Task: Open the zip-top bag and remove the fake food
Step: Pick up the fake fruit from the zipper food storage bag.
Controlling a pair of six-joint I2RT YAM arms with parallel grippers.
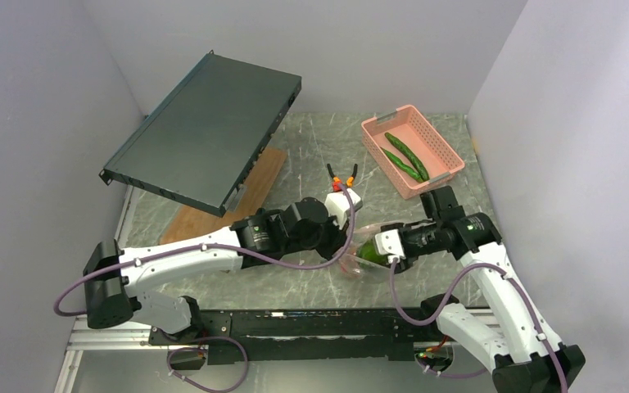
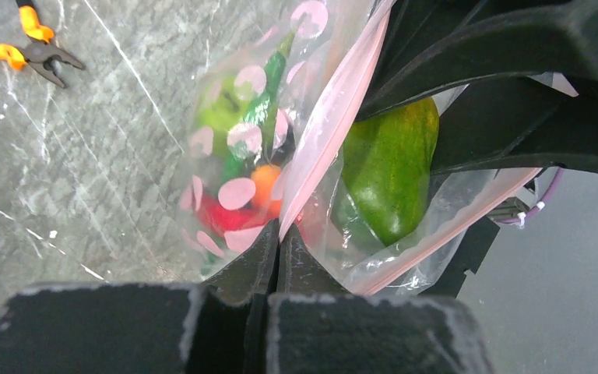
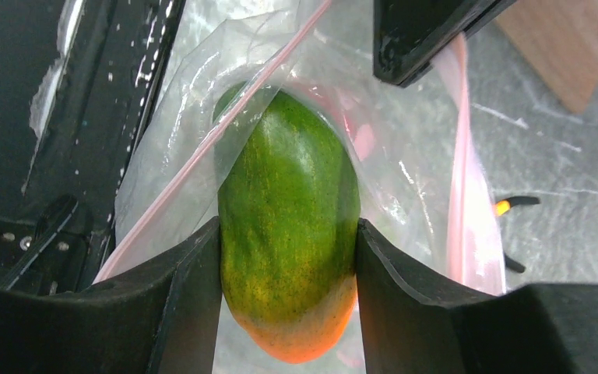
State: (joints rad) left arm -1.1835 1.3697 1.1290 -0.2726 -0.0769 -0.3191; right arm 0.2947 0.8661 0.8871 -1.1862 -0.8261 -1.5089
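The clear zip-top bag (image 1: 359, 264) with a pale pink zip strip (image 2: 328, 125) hangs between my two grippers near the table's front middle. My left gripper (image 2: 280, 234) is shut on the bag's mouth edge at the pink strip. My right gripper (image 3: 288, 257) reaches into the open bag and is shut on the orange-green mango (image 3: 290, 234), which also shows in the left wrist view (image 2: 389, 171). A green apple (image 2: 219, 109), a small red piece (image 2: 222, 214) and an orange piece (image 2: 265, 181) lie deeper in the bag. Two long green cucumbers (image 1: 405, 157) lie in the pink basket (image 1: 452, 151).
Orange-handled pliers (image 1: 341, 177) lie on the table behind the left gripper. A dark flat panel (image 1: 205, 131) leans over a wooden board (image 1: 237, 196) at the back left. White walls close in on three sides.
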